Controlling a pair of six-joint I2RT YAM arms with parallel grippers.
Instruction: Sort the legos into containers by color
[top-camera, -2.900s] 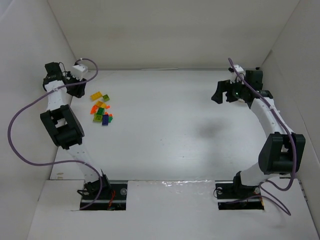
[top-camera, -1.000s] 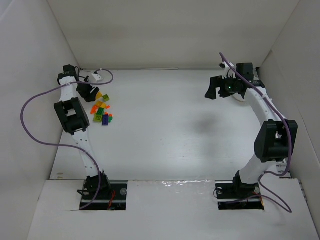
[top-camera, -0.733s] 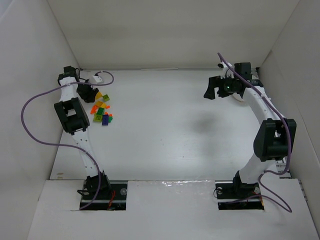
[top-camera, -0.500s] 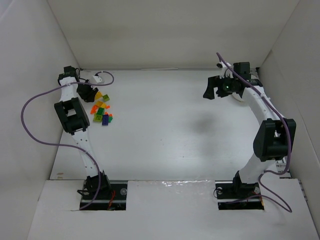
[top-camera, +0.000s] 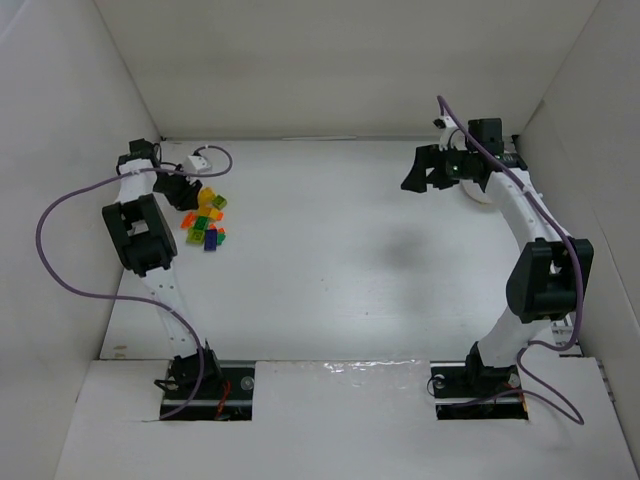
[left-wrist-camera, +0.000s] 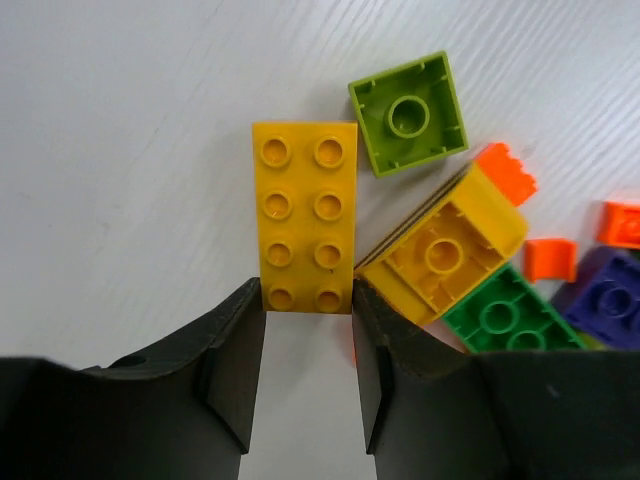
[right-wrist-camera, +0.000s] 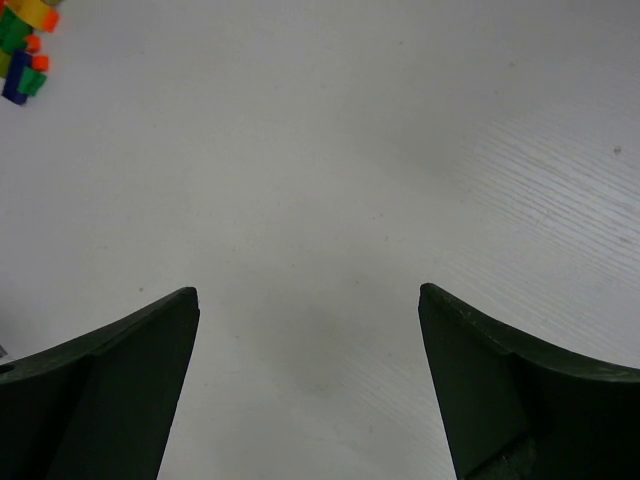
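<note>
Since the earliest frame, the left gripper (left-wrist-camera: 305, 296) has travelled from the far-left corner to the loose pile of small coloured plastic bricks (top-camera: 205, 222). The right gripper (right-wrist-camera: 307, 290) has shifted slightly toward the table centre.

**Left gripper.** Its jaws flank the near end of the yellow eight-stud plastic brick (left-wrist-camera: 305, 215), which lies studs-up on the white table (left-wrist-camera: 120, 120). The fingers line up with the brick's long axis, so they span only its narrow width. This brick sits at the pile's edge with bare table on one side, which probably makes it the easiest pick. The fingertips seem to touch its sides and clamp it.

**Right gripper.** It is spread wide and holds nothing. It hovers over bare table, likely waiting clear of the pick.

**View differences.**
- Both the left wrist view and the top view show the inverted lime-green square brick (left-wrist-camera: 408, 113) just beside the yellow brick.
- Only the top view shows the round white plastic dish (top-camera: 477, 193). It is partly hidden behind the right arm and well apart from the pile.
</note>
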